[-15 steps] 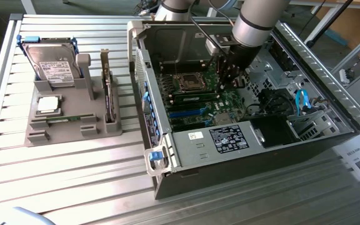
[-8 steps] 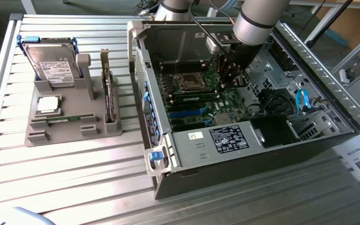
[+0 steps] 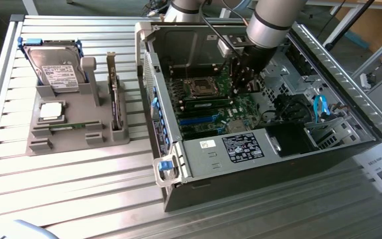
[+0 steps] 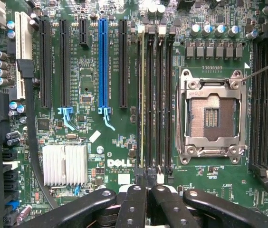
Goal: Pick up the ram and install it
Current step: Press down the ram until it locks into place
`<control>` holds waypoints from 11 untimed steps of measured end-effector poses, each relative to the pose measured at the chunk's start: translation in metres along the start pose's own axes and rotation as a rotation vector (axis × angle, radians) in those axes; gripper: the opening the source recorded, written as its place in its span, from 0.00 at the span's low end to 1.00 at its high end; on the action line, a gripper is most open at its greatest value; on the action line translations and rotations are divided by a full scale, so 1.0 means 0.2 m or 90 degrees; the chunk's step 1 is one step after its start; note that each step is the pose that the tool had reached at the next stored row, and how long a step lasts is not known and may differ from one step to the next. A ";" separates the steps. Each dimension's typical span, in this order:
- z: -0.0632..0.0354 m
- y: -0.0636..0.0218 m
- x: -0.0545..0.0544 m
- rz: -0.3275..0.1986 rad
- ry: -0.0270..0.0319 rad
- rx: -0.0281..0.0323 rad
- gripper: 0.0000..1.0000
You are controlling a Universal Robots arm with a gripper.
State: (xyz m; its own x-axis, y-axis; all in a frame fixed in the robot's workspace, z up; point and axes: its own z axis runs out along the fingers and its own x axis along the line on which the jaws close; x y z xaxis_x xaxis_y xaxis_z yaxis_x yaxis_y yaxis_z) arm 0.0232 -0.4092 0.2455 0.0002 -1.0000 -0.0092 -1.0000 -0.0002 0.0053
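The gripper (image 4: 146,190) hangs over the motherboard (image 4: 100,142) with its fingers together, at the end of the memory slots (image 4: 153,99). The ram (image 4: 143,95) stands edge-on in one slot; a good finish needs it pressed evenly until both end latches catch.

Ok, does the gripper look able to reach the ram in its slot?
Probably yes: the gripper, jaws shut, sits right at one end of the ram, with nothing between them.

Exterior: high, angled down over table (image 3: 58,189) and open computer case (image 3: 257,169) | Wrist: close, straight down on motherboard (image 4: 100,156) | Shared: motherboard, CPU socket (image 4: 212,116)
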 end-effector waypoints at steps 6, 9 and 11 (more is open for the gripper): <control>0.001 0.066 0.00 0.000 -0.0001 0.0024 0.10; 0.001 0.094 0.00 0.000 -0.0001 0.0038 0.10; 0.001 0.113 0.00 0.000 -0.0002 0.0044 0.10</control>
State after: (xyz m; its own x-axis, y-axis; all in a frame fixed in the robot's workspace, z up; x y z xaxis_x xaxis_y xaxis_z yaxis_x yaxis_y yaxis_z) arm 0.0007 -0.4091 0.2454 0.0002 -1.0000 -0.0095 -1.0000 -0.0002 -0.0015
